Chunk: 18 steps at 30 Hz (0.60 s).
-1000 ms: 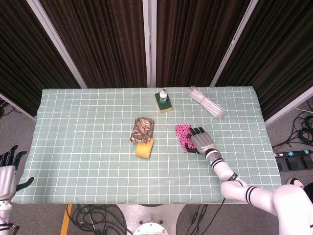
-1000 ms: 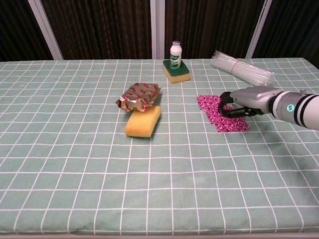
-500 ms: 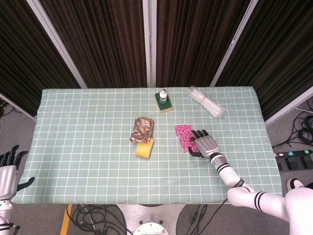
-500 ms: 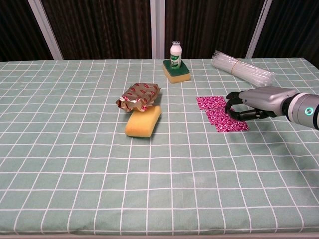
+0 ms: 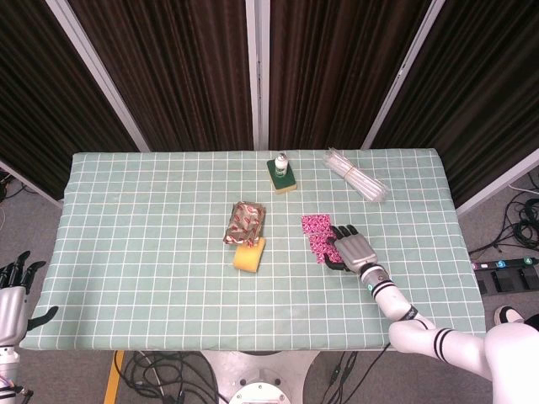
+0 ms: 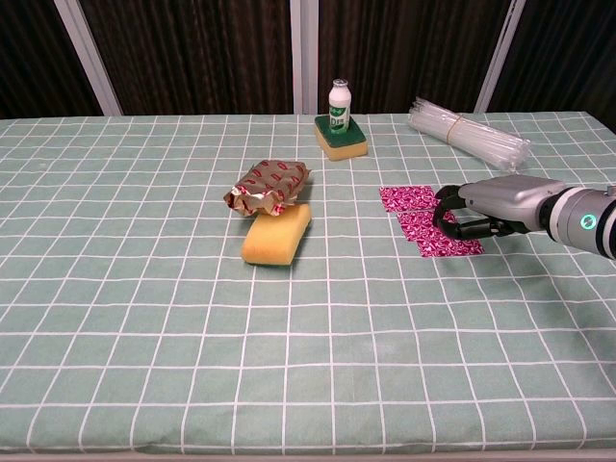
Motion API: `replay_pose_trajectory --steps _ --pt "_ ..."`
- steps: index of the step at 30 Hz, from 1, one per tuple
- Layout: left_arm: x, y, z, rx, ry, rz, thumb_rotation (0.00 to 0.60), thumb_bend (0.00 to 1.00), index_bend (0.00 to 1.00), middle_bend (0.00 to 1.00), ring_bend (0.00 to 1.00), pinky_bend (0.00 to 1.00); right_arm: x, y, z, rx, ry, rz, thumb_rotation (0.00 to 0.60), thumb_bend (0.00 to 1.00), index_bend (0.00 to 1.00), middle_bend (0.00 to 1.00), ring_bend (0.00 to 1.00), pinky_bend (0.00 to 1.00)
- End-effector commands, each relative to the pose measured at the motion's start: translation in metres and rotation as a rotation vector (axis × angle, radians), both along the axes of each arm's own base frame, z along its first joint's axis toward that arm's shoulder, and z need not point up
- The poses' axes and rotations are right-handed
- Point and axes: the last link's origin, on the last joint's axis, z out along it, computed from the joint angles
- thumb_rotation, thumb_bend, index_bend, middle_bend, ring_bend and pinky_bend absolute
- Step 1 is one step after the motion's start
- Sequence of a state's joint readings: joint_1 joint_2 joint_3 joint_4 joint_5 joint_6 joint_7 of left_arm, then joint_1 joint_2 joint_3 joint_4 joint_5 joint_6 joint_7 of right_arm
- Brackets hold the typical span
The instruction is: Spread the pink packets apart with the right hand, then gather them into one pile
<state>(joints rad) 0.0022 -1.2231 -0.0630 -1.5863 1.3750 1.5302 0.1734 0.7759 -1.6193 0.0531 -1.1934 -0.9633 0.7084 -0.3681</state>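
The pink patterned packets (image 5: 317, 235) lie right of the table's middle. In the chest view one packet (image 6: 406, 198) lies further back and another (image 6: 435, 237) nearer the front, overlapping only a little. My right hand (image 5: 353, 249) (image 6: 489, 204) rests palm down at their right edge. Its fingers are apart and curve down, with the fingertips (image 6: 445, 216) pressing on the nearer packet. It grips nothing. My left hand (image 5: 12, 289) hangs off the table's front left corner, fingers apart and empty.
A yellow sponge (image 6: 276, 233) lies left of the packets with a crinkled red-and-gold wrapper (image 6: 268, 185) behind it. At the back, a small white bottle (image 6: 338, 100) stands on a green sponge (image 6: 342, 138). A bundle of clear straws (image 6: 467, 133) lies at the back right.
My right hand slid a little toward the table's front edge but the pink packets stayed in about the same place, and the pile is about as long as before. The left hand barely moved.
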Motion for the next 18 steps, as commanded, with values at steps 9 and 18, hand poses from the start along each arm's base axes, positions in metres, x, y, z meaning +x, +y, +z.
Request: replay_pose_trajectory --steps 9,18 --pt "0.001 0.001 -0.001 -0.003 0.001 -0.004 0.6 0.12 0.27 0.18 0.15 0.17 -0.009 0.016 0.006 0.016 -0.001 0.002 0.034 0.48 0.23 0.0 0.0 0.0" --pt "0.002 0.003 -0.002 -0.005 0.002 -0.012 0.6 0.12 0.27 0.18 0.15 0.17 -0.011 0.031 0.011 0.03 -0.023 0.016 0.025 0.48 0.23 0.0 0.0 0.0"
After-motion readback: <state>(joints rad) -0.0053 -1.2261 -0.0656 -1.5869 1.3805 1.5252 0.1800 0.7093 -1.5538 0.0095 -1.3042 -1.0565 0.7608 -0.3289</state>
